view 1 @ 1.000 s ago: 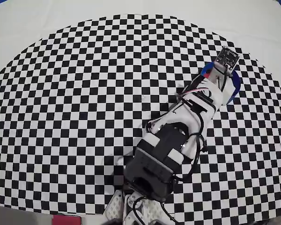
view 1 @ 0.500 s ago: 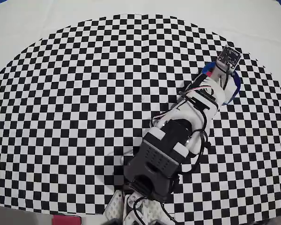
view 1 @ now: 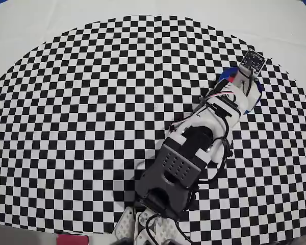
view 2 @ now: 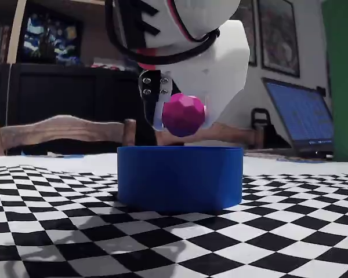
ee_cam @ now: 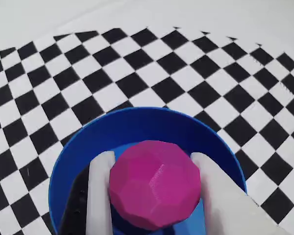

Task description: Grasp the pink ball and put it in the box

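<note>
Since the earlier overhead frames the arm (view 1: 194, 153) had stretched a little farther toward the upper right, carrying its wrist more fully over the blue box (view 1: 257, 92), of which only a sliver of rim showed there. The relation that mattered was vertical: in the fixed view the pink ball (view 2: 183, 114) hung above the box (view 2: 180, 178), clear of its rim and roughly over its middle, so the box lay straight below the gripper (view 2: 180, 119). The wrist view agreed, with the ball (ee_cam: 154, 183) pinched between two white fingers (ee_cam: 100, 196) and the blue floor and far wall of the box (ee_cam: 147, 125) showing beneath and behind it. The gripper (ee_cam: 154, 188) was thus clamped on the ball, one finger on each side. A sphere has no long axis to line up, so the coming release seemed to need only a parting of the fingers, perhaps after a small descent; how far the ball stood from the box floor could not be judged well from these angles. The box rested on a flat black-and-white checkered cloth (view 1: 92, 102) with open surface all round it and nothing close by. Behind the table, the fixed view showed a wooden chair back (view 2: 64, 130) and a laptop (view 2: 301, 119).
</note>
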You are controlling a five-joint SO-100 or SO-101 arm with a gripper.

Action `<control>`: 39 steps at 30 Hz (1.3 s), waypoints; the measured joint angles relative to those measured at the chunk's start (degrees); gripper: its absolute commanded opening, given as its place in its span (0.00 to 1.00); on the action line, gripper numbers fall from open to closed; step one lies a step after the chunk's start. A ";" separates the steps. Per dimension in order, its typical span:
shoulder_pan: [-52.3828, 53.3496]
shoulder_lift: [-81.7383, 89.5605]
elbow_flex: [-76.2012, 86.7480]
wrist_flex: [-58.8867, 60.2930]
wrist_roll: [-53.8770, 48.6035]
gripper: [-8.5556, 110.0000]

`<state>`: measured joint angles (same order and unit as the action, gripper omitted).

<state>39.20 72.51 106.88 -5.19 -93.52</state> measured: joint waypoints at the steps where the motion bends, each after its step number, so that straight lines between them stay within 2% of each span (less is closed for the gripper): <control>1: 0.09 -0.26 -0.44 0.00 0.00 0.07; 33: 0.35 -3.16 -4.22 0.88 0.00 0.08; 39: 0.26 -3.16 -4.22 0.88 0.00 0.24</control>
<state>39.46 69.35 102.66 -4.31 -93.52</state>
